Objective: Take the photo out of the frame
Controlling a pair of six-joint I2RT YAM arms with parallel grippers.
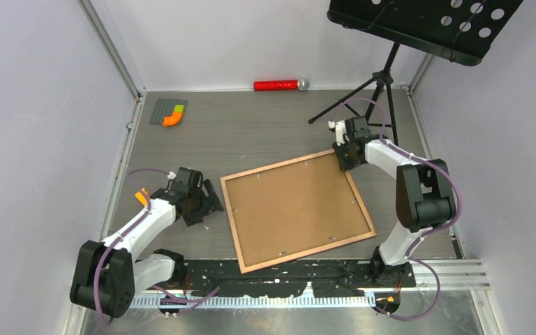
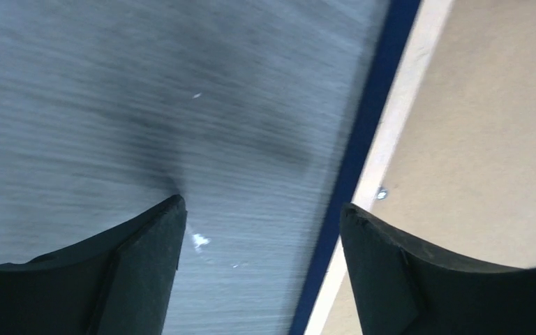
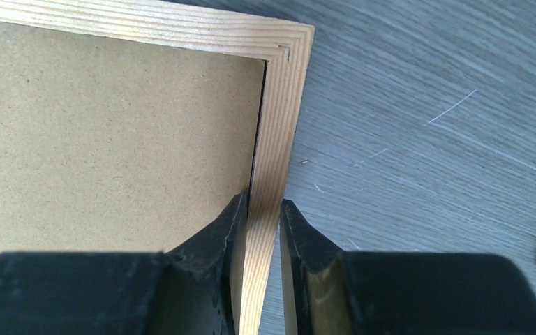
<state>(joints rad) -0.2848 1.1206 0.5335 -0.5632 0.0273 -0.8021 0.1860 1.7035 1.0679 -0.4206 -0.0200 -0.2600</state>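
The frame (image 1: 232,223) lies face down on the table, its pale wood back and the brown backing board (image 1: 296,209) facing up. The photo is hidden beneath the board. My right gripper (image 1: 343,159) is at the far right corner, shut on the frame's wooden rail (image 3: 283,105); in the right wrist view the gripper (image 3: 264,200) pinches that rail from both sides. My left gripper (image 1: 209,202) is open at the frame's left side. In the left wrist view the gripper (image 2: 263,204) straddles the frame's dark blue edge (image 2: 370,118), one finger over the table, the other over the backing board (image 2: 488,125).
A red cylinder (image 1: 276,85) lies by the back wall. A grey baseplate with an orange piece (image 1: 167,112) sits at the back left. A black music stand (image 1: 384,77) stands at the back right, just behind my right arm. Walls close in both sides.
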